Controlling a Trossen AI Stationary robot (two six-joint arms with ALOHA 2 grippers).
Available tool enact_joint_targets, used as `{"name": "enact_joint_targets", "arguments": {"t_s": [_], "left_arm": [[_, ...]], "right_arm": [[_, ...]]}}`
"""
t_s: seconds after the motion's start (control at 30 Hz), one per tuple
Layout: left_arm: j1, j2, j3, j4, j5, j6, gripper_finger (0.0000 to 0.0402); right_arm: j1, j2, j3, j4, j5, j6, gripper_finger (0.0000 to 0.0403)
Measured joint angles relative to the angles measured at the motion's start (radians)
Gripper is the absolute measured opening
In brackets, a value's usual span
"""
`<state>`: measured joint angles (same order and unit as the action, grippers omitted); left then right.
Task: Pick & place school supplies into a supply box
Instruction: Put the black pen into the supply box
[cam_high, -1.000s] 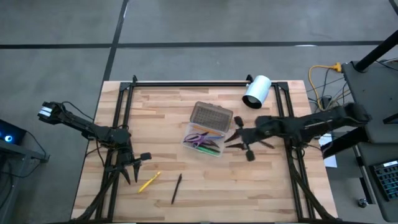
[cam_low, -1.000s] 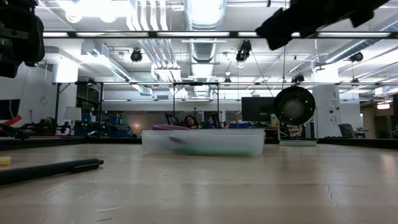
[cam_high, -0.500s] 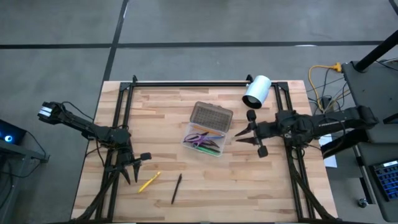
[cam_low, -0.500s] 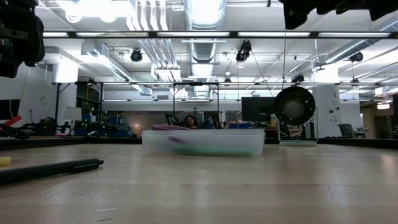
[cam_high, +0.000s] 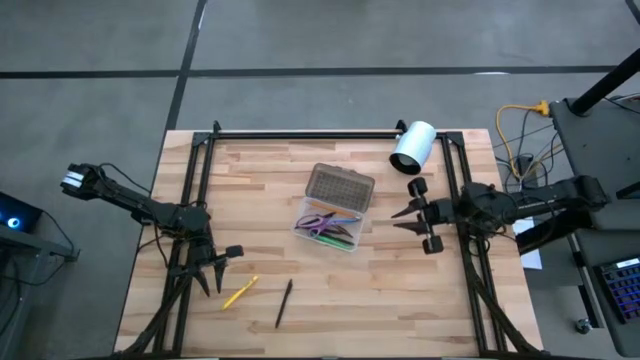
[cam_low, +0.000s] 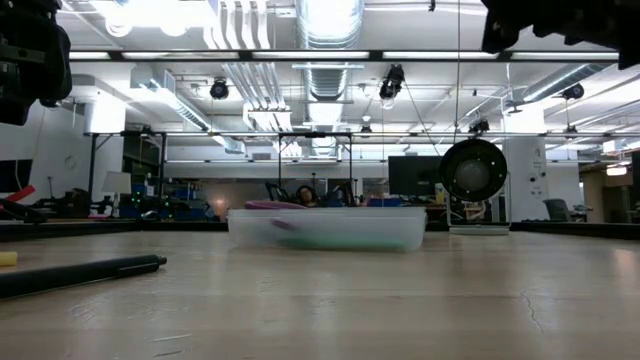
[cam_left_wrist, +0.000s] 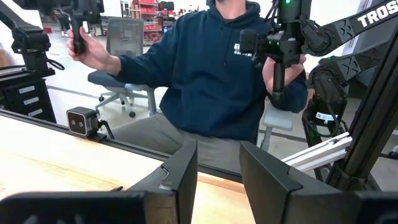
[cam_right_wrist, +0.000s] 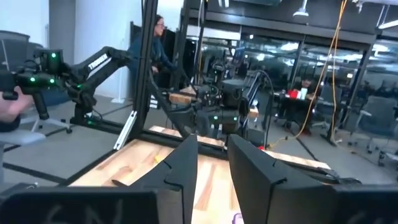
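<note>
The supply box (cam_high: 333, 213) stands mid-table, its clear tray (cam_low: 327, 228) holding purple, green and orange school supplies, its grey dotted lid (cam_high: 340, 184) open on the far side. A yellow pencil (cam_high: 240, 292) and a black pen (cam_high: 284, 303) lie flat on the table near the front left. My right gripper (cam_high: 396, 219) hangs open and level to the right of the box, pointing at it, with nothing between its fingers (cam_right_wrist: 186, 155). My left gripper (cam_high: 213, 287) waits open at the left, beside the yellow pencil, apart from it.
A white cylinder (cam_high: 413, 147) lies at the far right of the table. Black frame rails (cam_high: 300, 134) run along the far edge and both sides. A person in a dark hoodie (cam_left_wrist: 211, 68) sits beyond the table. Bare wood lies between the box and the near edge.
My right gripper has drawn back from the box toward the table's right edge and has tipped up from a downward slant to level. The box and the loose pen and pencil have stayed where they were.
</note>
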<state>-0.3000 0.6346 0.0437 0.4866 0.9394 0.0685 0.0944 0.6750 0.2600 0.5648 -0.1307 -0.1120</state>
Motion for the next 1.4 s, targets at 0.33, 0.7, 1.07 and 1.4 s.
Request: {"name": "enact_joint_targets", "arguments": {"t_s": [0.33,0.7,1.07,1.4], "left_arm": [[0.000,0.000,0.000,0.000,0.000,0.000,0.0105],[0.000,0.000,0.000,0.000,0.000,0.000,0.0105],[0.000,0.000,0.000,0.000,0.000,0.000,0.0105],[0.000,0.002,0.000,0.000,0.000,0.000,0.0105]], "right_arm": [[0.000,-0.199,-0.137,0.104,0.001,0.015,0.0069],[-0.001,-0.449,-0.251,0.157,0.015,0.011,0.0085],[-0.002,-0.674,-0.250,-0.141,0.026,-0.016,0.0074],[-0.004,-0.675,-0.249,-0.278,0.063,-0.076,0.0071]]}}
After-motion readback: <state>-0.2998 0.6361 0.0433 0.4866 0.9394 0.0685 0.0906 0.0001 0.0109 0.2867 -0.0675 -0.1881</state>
